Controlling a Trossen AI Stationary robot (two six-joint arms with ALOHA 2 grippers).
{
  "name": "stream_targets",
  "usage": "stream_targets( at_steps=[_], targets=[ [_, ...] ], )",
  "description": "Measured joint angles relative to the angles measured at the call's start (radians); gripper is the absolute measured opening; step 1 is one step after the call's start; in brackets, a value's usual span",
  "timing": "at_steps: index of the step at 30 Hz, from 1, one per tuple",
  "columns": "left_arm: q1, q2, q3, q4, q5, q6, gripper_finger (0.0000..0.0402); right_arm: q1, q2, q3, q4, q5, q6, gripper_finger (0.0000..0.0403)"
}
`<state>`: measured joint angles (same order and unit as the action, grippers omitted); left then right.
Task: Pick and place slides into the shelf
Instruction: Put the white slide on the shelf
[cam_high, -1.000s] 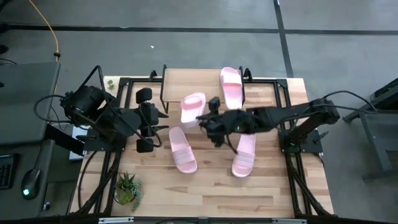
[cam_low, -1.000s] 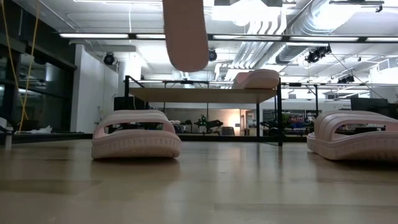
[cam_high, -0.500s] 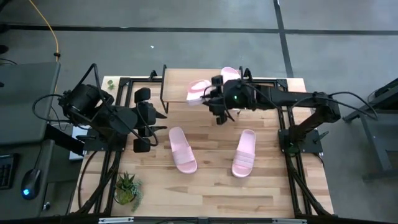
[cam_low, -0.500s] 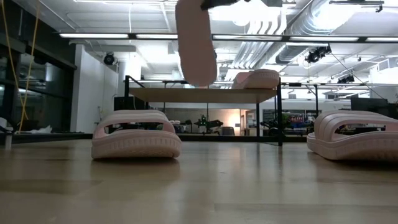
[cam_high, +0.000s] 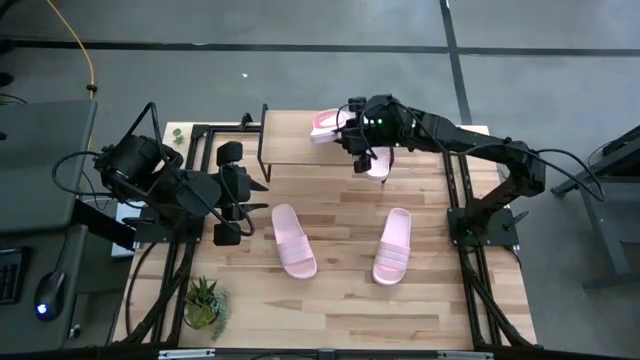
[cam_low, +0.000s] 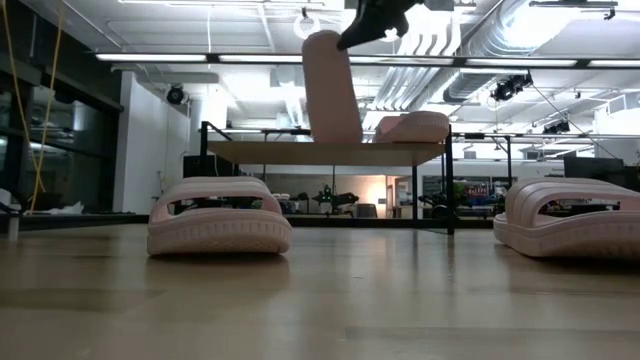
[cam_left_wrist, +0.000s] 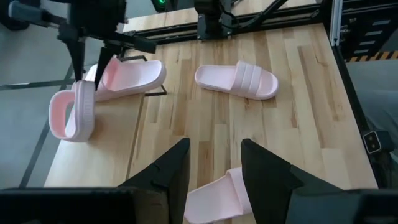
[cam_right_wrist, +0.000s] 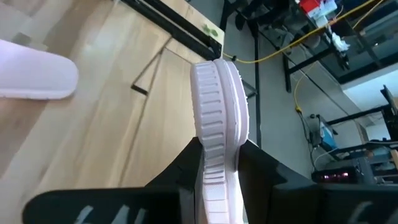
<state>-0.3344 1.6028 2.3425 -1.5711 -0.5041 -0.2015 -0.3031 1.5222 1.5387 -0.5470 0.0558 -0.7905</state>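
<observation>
My right gripper (cam_high: 352, 132) is over the shelf (cam_high: 285, 138) at the table's far edge, shut on one pale pink slide (cam_high: 325, 124). That slide stands on end in the low view (cam_low: 333, 88), its lower end level with the shelf's plank top (cam_low: 260, 150). A second slide (cam_low: 412, 127) lies flat on the shelf plank, partly under the arm in the high view. Two more slides (cam_high: 293, 240) (cam_high: 393, 245) lie sole-down on the table. My left gripper (cam_high: 232, 192) waits open near the table's left side, touching nothing. My right gripper pinches the held slide's upper end (cam_right_wrist: 217, 158) between its two fingers (cam_right_wrist: 186, 171), one on each face of the sole. The fingers come in at a slant from above. The slide hangs upright below them; its lower end (cam_left_wrist: 78, 137) is at the shelf top, touching or not I cannot tell.
A small potted plant (cam_high: 205, 300) stands at the table's near left corner. Black frame rails (cam_high: 465, 200) run along the table's left and right sides. Bare wood lies between and in front of the two table slides, and the shelf's left half (cam_high: 280, 145) is bare plank.
My right gripper has carried the slide from above the table's middle toward the far edge and down over the shelf. The slide, first hanging high, now stands upright with its lower end at the shelf top. The other slides have stayed put.
</observation>
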Motion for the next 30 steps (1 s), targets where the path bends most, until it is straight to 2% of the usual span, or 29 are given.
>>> stream_targets(
  at_steps=[11,22,30],
  targets=[
    [0.0,0.0,0.0,0.0,-0.001,0.016,0.0127,-0.088,-0.002,0.001,-0.045,-0.128,-0.015,0.0055],
    [0.0,0.001,0.0,0.0,-0.005,0.018,0.0127,-0.084,-0.002,0.002,-0.217,-0.181,0.071,0.0055],
    [0.0,0.001,0.0,0.0,-0.005,0.017,0.0126,-0.062,0.003,0.002,-0.253,-0.197,0.129,0.0055]
  ],
)
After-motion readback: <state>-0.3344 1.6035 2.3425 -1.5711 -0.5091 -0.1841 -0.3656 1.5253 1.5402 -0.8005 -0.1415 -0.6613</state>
